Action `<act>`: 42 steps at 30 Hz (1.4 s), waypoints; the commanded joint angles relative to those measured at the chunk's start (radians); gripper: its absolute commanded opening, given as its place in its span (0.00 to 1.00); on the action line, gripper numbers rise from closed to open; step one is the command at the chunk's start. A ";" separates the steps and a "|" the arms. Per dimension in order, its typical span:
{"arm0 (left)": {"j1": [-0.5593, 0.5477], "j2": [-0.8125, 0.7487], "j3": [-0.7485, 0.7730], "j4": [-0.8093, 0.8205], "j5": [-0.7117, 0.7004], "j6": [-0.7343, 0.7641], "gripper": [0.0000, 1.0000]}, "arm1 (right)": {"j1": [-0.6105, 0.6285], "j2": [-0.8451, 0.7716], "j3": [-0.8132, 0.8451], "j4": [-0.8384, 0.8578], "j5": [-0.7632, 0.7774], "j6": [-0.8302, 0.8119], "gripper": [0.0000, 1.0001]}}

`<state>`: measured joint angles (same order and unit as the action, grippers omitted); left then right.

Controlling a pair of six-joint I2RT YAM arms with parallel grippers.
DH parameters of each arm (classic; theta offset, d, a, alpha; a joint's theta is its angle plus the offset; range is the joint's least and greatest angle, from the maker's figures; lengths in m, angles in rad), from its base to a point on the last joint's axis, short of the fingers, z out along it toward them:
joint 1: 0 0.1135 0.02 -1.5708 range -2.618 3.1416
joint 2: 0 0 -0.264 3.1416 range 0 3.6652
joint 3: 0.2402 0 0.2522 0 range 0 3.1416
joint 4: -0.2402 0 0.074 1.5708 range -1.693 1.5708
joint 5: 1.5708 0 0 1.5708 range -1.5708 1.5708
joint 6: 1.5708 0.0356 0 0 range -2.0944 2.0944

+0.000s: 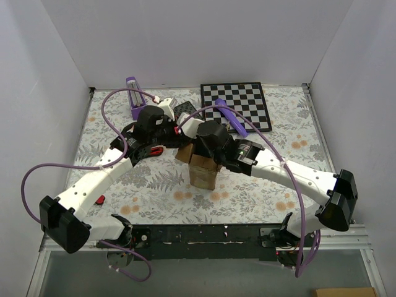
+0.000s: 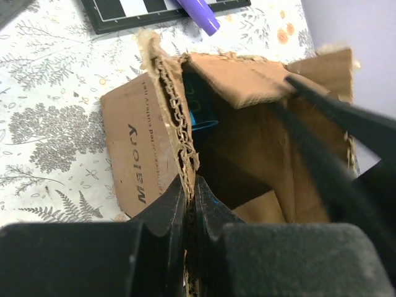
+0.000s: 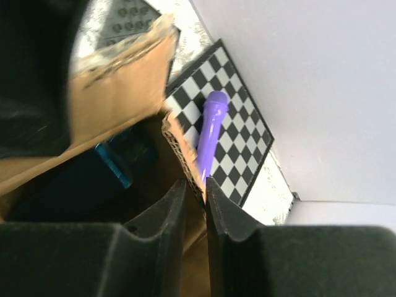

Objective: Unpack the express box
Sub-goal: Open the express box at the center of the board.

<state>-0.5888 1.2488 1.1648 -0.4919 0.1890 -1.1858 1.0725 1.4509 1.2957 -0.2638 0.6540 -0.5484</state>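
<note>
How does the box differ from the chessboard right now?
The box is brown cardboard; the chessboard is black and white. The box stands with flaps open; the chessboard lies flat. The left gripper and right gripper each pinch a box flap; neither touches the chessboard. Box and chessboard both rest on the table.

left arm [image 1: 93, 179], right arm [image 1: 297, 173] bent inward to frame centre | left gripper [image 2: 190, 204] clamped express box [image 2: 133, 148] flap | right gripper [image 3: 197, 192] clamped a flap edge

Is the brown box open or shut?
Open. The box has its flaps spread, the left claw and right claw each pinch a flap edge, and a blue thing shows inside.
</note>
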 commanded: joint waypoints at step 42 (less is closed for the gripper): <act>-0.006 -0.094 -0.108 -0.046 0.052 0.029 0.00 | -0.198 0.074 0.137 -0.147 -0.056 0.312 0.52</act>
<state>-0.5911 1.1660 1.0855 -0.4778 0.2436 -1.1717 0.8707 1.5398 1.3766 -0.3565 0.6060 -0.2825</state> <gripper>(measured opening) 0.043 0.523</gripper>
